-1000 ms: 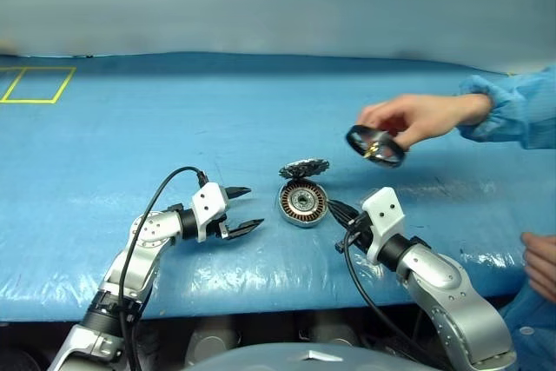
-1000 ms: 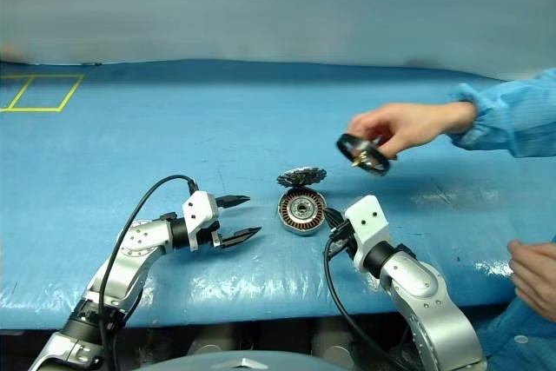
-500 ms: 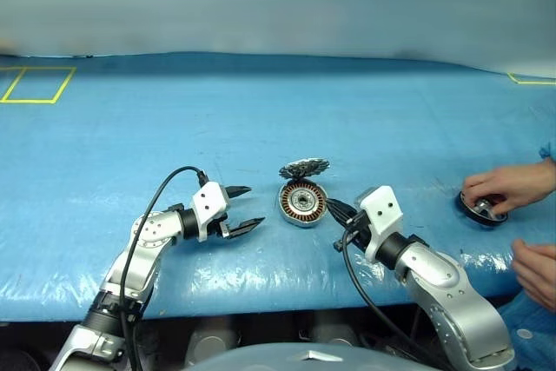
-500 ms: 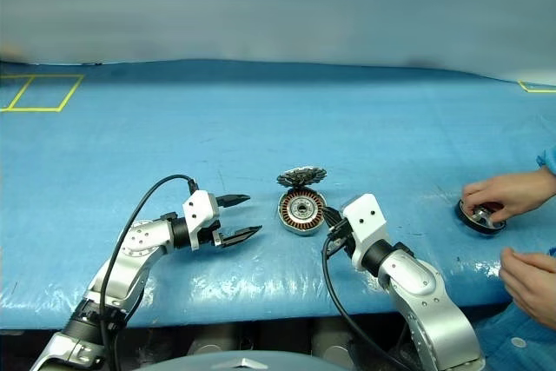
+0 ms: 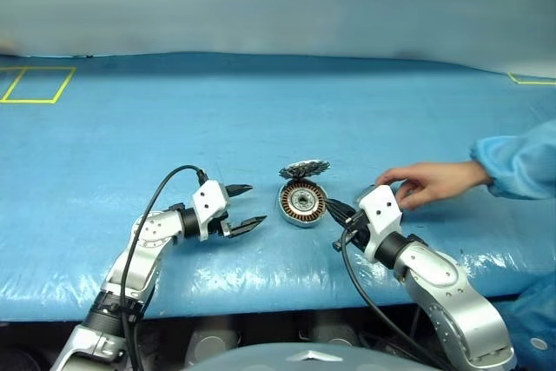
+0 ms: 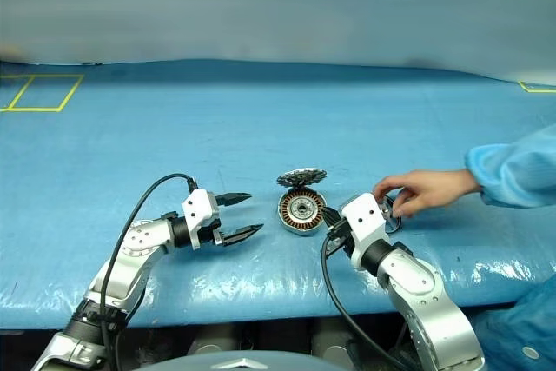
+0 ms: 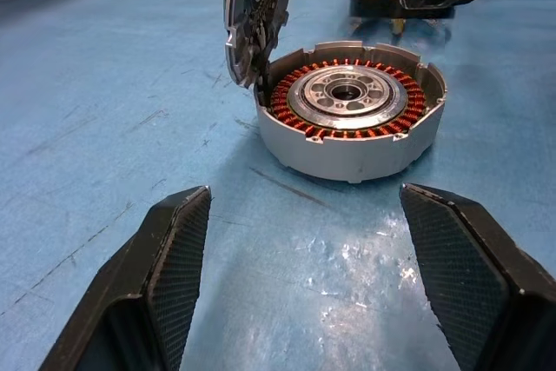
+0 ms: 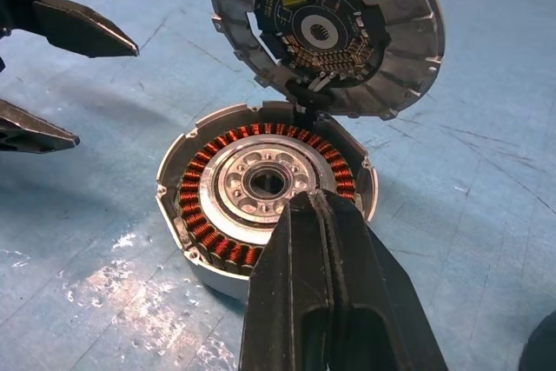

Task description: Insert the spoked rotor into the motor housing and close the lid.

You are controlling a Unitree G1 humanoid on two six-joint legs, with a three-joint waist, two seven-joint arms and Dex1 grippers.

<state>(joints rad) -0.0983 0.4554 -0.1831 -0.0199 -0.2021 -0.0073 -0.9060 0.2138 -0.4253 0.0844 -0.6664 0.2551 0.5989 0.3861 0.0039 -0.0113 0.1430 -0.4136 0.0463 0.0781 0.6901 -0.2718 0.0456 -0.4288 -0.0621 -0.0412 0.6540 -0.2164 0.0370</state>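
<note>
Two robot arms reach over a blue table [image 5: 261,102] covered in a plastic sheet, yellow tape marks at the far left and far right corners. A person's sleeve [image 5: 517,158] in light blue comes in from the right side, and the person's hand [image 5: 426,184] rests low on the table just past the right arm's wrist block.

Left gripper [image 5: 245,208] sits left of the parts, pointing right toward them, jaws spread wide, nothing between the fingers; in the left wrist view both black fingers [image 7: 165,288] frame bare table with the housing ahead of them, apart from it. Right gripper [image 5: 334,209] comes in from the right, fingers pressed together, holding nothing; the tip lies just beside the housing's right rim, and in the right wrist view the closed fingers [image 8: 326,293] overlap the housing's near edge, contact cannot tell.

Motor housing [image 5: 302,202] lies flat on the table between the two grippers, open, copper windings ringed around a silver centre [image 8: 265,184], no rotor inside. Lid [image 5: 304,168] stands tilted up at the housing's far edge, touching the rim, ribbed face with a circuit board [image 8: 326,28] turned toward the right wrist camera.

Spoked rotor [image 6: 390,217] is a dark ring under the person's fingertips, on the table right of the housing, mostly hidden behind the right wrist block; the left wrist view shows it as a dark disc [image 7: 395,8] beyond the housing.
</note>
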